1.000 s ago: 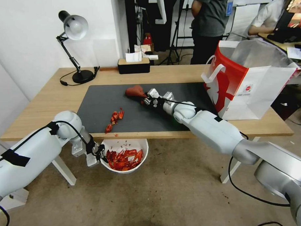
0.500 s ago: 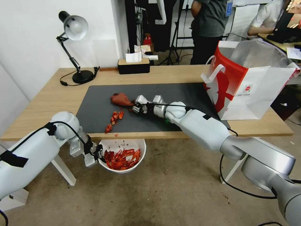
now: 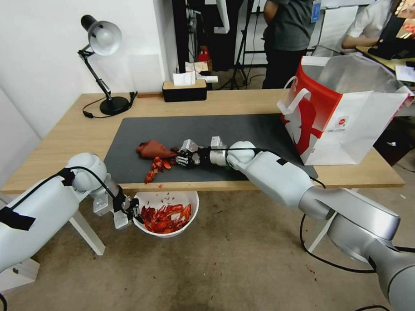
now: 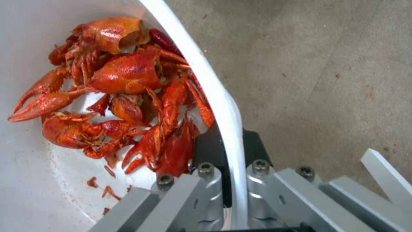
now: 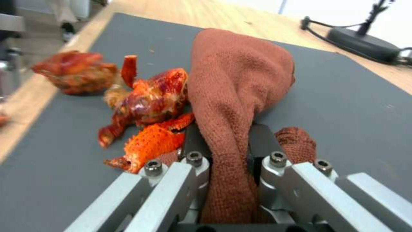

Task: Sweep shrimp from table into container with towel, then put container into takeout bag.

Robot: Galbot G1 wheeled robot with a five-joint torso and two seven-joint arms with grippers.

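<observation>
Light wood and a dark grey mat make up the table (image 3: 57, 147), with the takeout bag (image 3: 347, 119) standing open at its right end, well apart from the sweeping.

Across the last second the right arm has swung leftward over the mat, carrying the towel (image 3: 153, 148) from mid-mat to just behind the few shrimp (image 3: 157, 167) left near the front edge. That likely places it for another sweep toward the container (image 3: 166, 214), which the left arm has kept below the table edge, shifting slightly left.

The right gripper (image 5: 223, 151) is clamped on a bunched fold of the towel, which touches the nearest shrimp. The left gripper (image 4: 225, 151) pinches the container's rim, 1 finger inside and 1 outside.

Most shrimp already lie in the container. How many remain on the mat is hard to count; the towel may hide some. The bag's interior floor cannot be seen.
</observation>
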